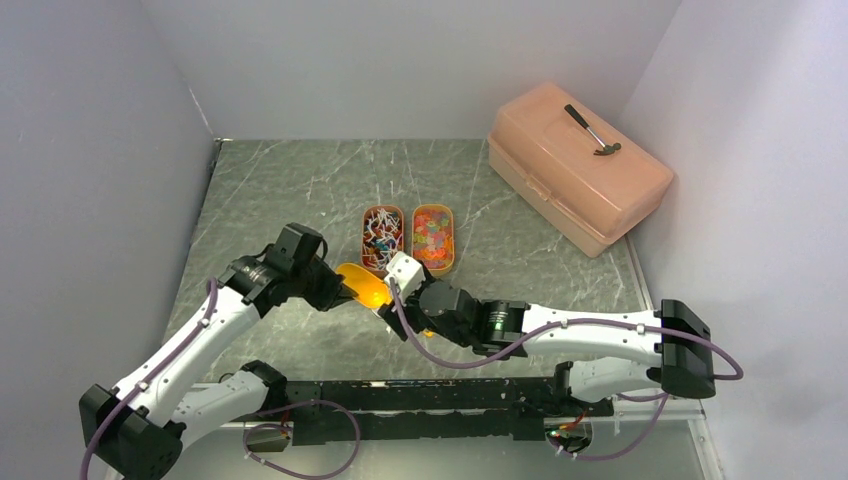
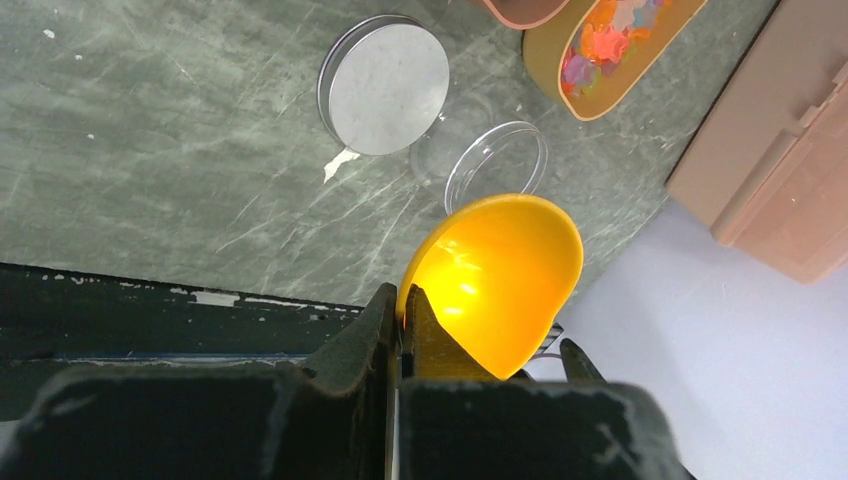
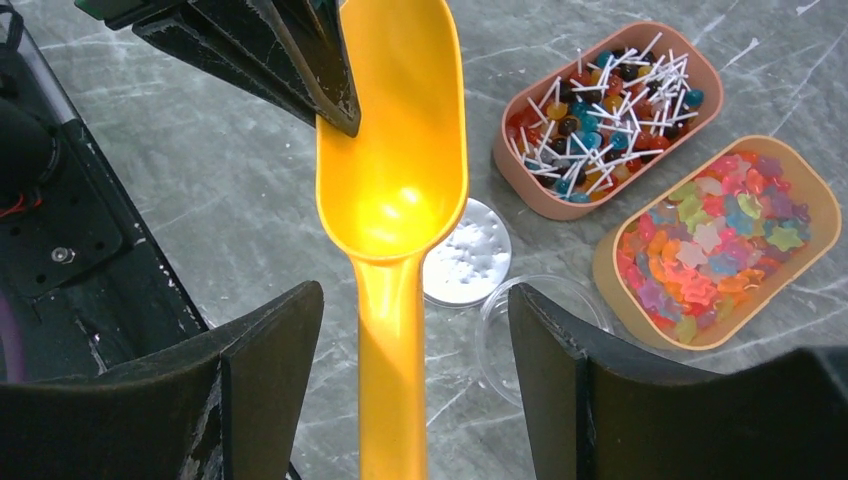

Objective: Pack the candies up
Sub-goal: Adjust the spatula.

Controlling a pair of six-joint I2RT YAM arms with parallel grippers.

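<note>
Orange scoop (image 3: 400, 190) is clamped by its bowl rim in our left gripper (image 2: 402, 318). Right gripper (image 3: 415, 300) has jaws apart, straddling the handle. Candies (image 3: 600, 110) sit in two trays (image 3: 503, 155), just far of the scoop.

Robot lab booth: white walls (image 1: 400, 60), marbled tabletop (image 1: 300, 180).

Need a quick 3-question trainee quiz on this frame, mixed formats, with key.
1. True or false: the orange scoop is empty.
2. The left gripper pinches the scoop at: A its bowl rim, B its handle end, C nowhere.
3. What lies on top of the pink box?
Key: 1 true. 2 A. 3 a hammer.
</note>
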